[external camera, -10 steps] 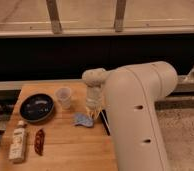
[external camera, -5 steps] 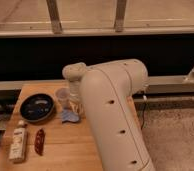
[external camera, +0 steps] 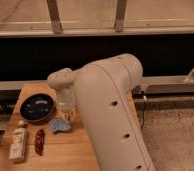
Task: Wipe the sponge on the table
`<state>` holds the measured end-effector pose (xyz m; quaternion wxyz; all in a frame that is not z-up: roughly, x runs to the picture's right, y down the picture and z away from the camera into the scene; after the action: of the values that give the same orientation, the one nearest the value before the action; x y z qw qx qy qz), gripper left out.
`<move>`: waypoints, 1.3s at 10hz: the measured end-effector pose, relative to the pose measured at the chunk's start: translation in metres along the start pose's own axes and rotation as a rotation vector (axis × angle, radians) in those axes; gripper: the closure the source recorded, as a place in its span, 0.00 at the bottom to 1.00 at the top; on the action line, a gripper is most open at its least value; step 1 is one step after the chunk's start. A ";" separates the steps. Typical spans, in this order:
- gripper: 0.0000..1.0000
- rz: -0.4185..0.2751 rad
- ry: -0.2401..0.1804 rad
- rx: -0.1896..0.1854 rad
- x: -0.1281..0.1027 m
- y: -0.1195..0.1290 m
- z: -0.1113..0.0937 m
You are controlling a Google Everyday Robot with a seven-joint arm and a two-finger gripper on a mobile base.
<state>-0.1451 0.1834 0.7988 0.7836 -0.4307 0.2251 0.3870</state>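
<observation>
Sponge (external camera: 60,126), light blue and flat, is seen held above the wooden bench (external camera: 60,156), just in front of the black dish (external camera: 37,107) and slightly to its right in the camera view. The hand (external camera: 66,114) is lowered over the sponge from above. Its tip is touching the sponge's far edge. The hand is clamped on the sponge. The hand is carried by a thick white arm (external camera: 112,110), by which the right part of the bench is hidden. Near the bench's left edge a pale bottle (external camera: 18,145) is laid flat. A reddish-brown oblong thing (external camera: 39,141) is set just beside the bottle, between it and the sponge. A bluish patch is shown inside the dish.
</observation>
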 end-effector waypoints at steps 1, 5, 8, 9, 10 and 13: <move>1.00 0.018 0.002 -0.003 0.018 -0.006 0.006; 1.00 0.153 0.017 -0.034 0.076 -0.044 0.028; 1.00 0.241 0.032 -0.054 0.079 -0.088 0.029; 1.00 0.248 0.033 -0.056 0.072 -0.098 0.026; 1.00 0.252 0.032 -0.060 0.061 -0.110 0.019; 1.00 0.234 0.029 -0.057 0.022 -0.124 -0.002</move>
<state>-0.0326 0.1503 0.8444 0.7171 -0.4291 0.2741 0.4758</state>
